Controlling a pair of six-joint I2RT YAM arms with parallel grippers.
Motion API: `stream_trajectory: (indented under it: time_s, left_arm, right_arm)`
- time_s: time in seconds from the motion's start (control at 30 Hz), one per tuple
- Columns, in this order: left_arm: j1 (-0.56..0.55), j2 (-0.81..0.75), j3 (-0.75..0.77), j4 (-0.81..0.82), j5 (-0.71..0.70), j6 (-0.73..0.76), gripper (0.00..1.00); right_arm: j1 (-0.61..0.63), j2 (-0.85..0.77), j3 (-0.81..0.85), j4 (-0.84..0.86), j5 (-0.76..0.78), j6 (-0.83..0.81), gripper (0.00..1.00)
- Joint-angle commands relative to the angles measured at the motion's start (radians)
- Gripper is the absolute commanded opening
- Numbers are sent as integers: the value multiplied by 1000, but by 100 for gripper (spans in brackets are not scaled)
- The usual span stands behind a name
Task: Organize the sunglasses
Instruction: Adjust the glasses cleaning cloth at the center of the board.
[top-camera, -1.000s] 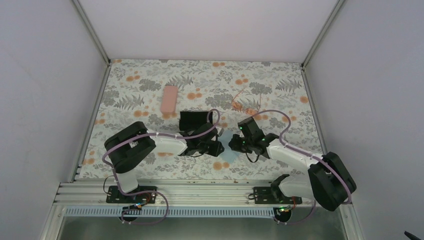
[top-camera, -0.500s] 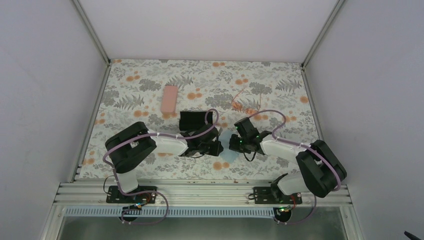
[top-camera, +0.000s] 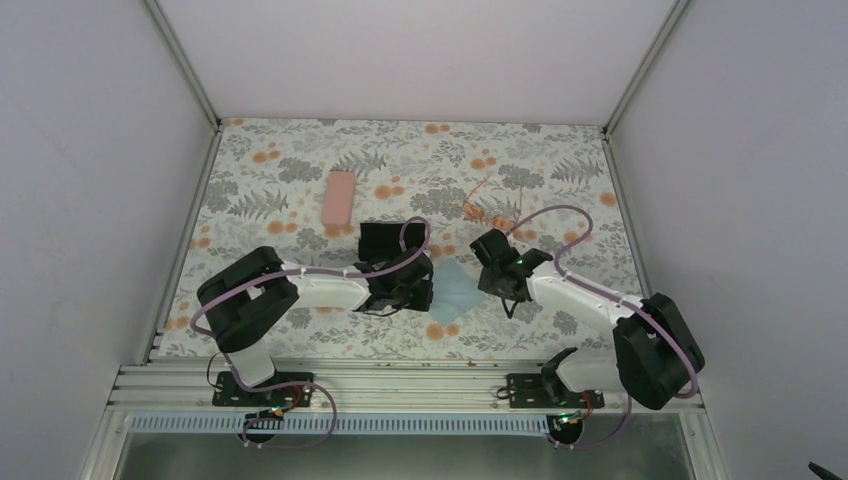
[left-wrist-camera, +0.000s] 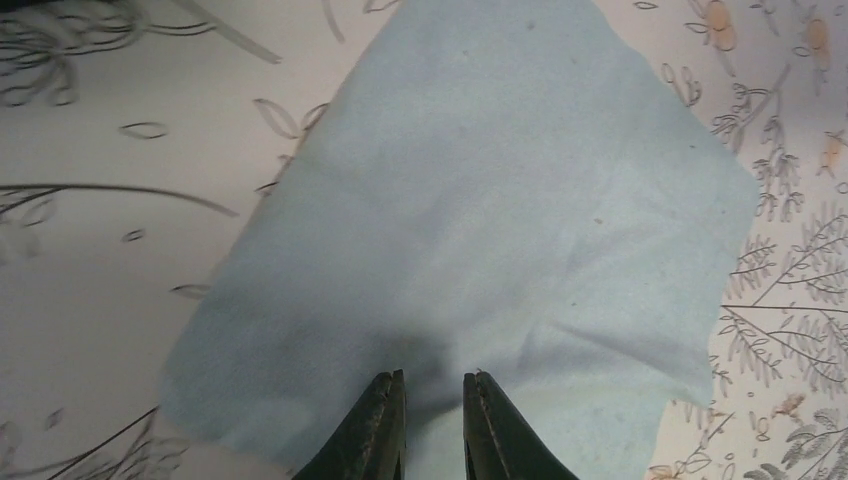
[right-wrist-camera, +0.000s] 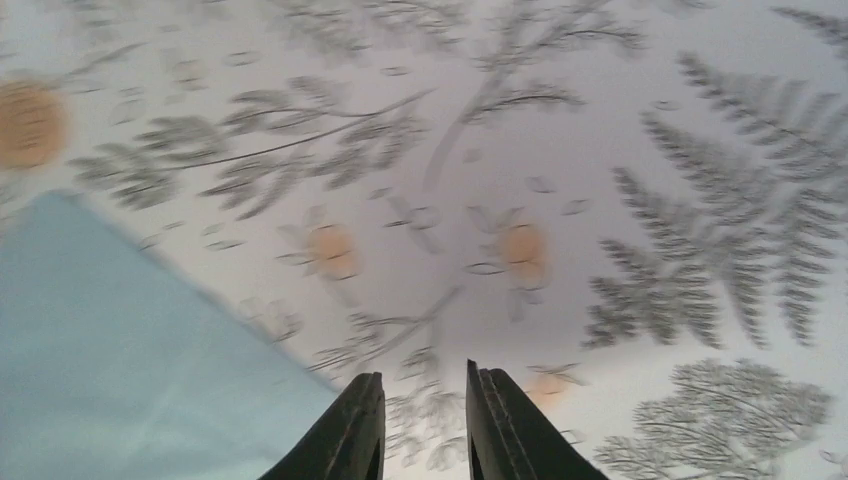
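Observation:
The pale orange-pink sunglasses (top-camera: 485, 210) lie on the floral tablecloth at the middle right, just beyond my right gripper (top-camera: 487, 252). The dark brown pair is not in view. A light-blue cloth (top-camera: 452, 292) lies flat between the two arms. My left gripper (top-camera: 427, 290) is at its left edge. In the left wrist view its fingers (left-wrist-camera: 385, 425) stand slightly apart over the cloth (left-wrist-camera: 480, 200), with nothing between them (left-wrist-camera: 433, 385). My right gripper (right-wrist-camera: 425, 385) is slightly open and empty over bare tablecloth, with the cloth's corner (right-wrist-camera: 120, 340) to its left.
A black oblong case (top-camera: 385, 242) lies just beyond the left wrist. A pink oblong case (top-camera: 340, 198) lies farther back on the left. White walls with metal corner posts enclose the table. The arm bases sit on a rail at the near edge.
Both grippers were together over the cloth and have drawn apart. The left pulled back to the left, the right swung away toward the sunglasses. The cloth now lies uncovered.

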Motion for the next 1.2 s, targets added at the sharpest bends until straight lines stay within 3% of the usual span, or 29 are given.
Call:
stream_trajectory:
  time_s: [0.0, 0.27, 0.73, 0.93, 1.17]
  left_arm:
    - [8, -79, -9, -91, -67, -20, 17]
    - [79, -256, -74, -119, -114, -71, 20]
    - [178, -367, -161, -148, -99, -89, 23]
    - [227, -404, -159, -253, -160, -127, 25]
    - [251, -492, -153, -315, -199, -105, 34]
  right_arm:
    - [47, -45, 12, 119, -164, -147, 26]
    - [219, -13, -12, 232, -396, -150, 27]
    - [435, 243, 32, 217, -408, -87, 24]
    - [484, 273, 63, 396, -568, -73, 23]
    - [469, 316, 183, 586, -563, -1, 22]
